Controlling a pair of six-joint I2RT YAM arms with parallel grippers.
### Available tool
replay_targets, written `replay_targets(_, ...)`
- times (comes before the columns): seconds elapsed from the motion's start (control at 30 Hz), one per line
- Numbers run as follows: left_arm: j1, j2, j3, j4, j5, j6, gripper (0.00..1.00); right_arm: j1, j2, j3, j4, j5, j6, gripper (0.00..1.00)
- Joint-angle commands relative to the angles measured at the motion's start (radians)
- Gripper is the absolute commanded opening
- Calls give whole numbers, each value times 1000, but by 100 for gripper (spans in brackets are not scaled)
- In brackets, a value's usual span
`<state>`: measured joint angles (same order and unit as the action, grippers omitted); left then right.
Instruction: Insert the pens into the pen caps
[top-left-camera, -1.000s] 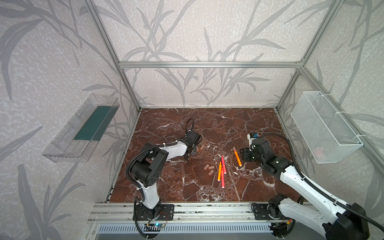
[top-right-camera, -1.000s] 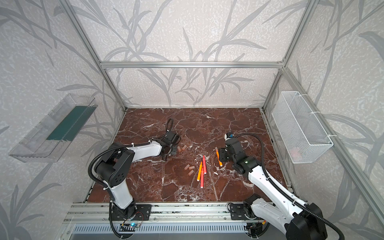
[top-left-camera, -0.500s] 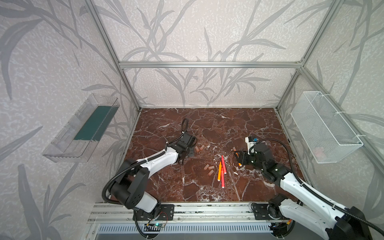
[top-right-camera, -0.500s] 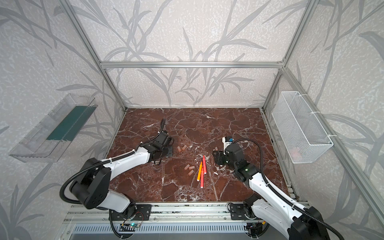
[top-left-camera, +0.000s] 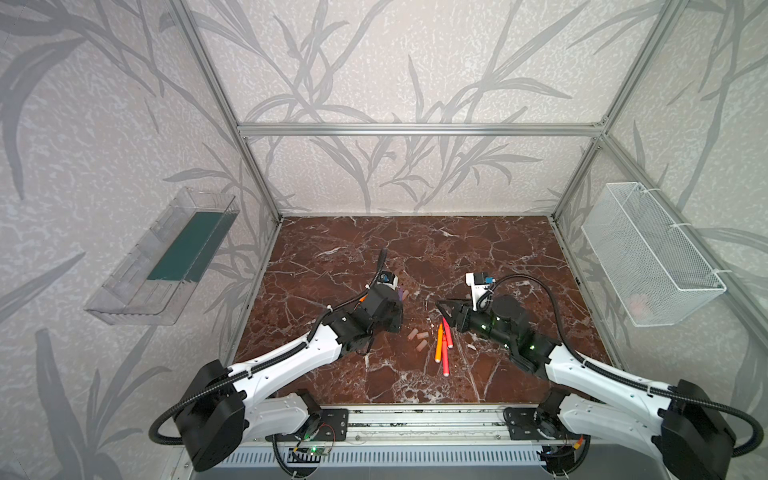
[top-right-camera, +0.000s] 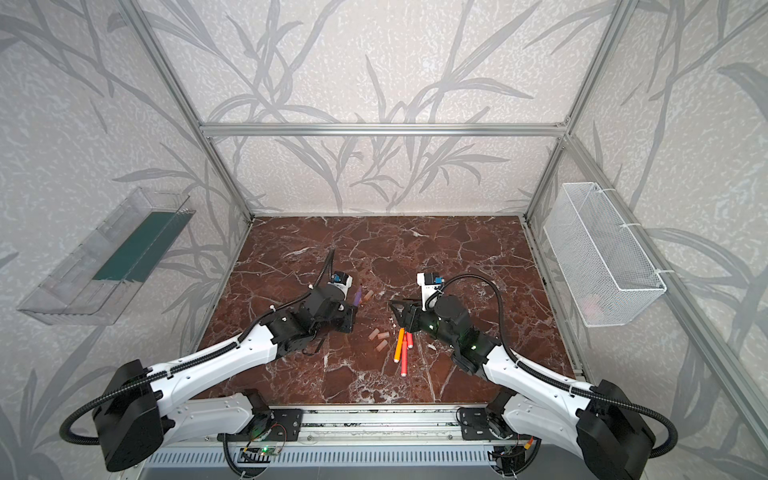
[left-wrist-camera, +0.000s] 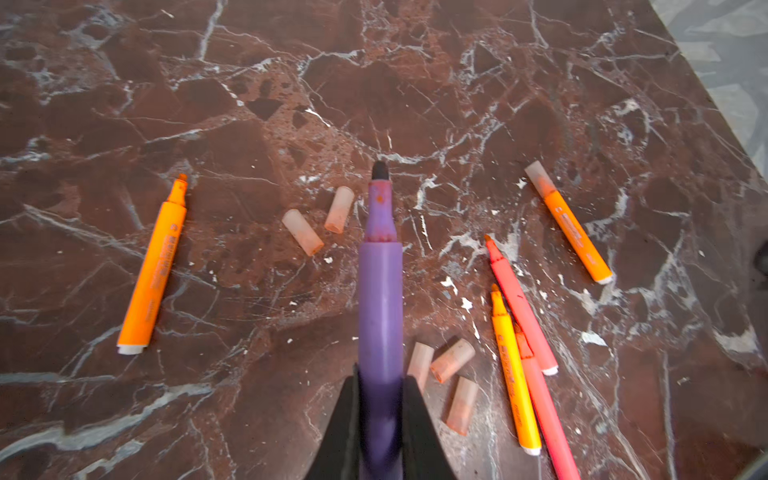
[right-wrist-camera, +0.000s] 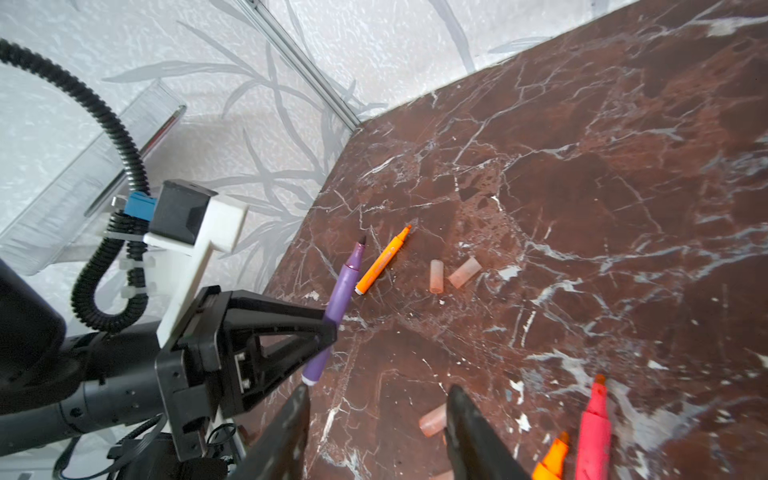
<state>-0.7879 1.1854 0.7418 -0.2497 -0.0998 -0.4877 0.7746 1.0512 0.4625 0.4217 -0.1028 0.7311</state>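
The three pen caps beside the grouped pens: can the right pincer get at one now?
Probably yes: the right pincer stands open near one cap, with nothing lying between them.

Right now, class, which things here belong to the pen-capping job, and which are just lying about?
Job: purple pen, orange pens, red-pink pens, loose caps.
Lying about: clear wall tray, wire basket.

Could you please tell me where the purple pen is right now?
The purple pen is clamped in the left gripper, left of centre in both top views, with two loose caps beside its tip.
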Motion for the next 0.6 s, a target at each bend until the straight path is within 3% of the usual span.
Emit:
replay_targets(0.0, -11, -33, -25, 54, 51, 20, 12, 31, 42, -9, 169, 33, 67, 53)
replay_targets(0.57, -39, -108, -86, 141, 156, 38, 11, 102, 426, 151, 404, 0, 195, 52)
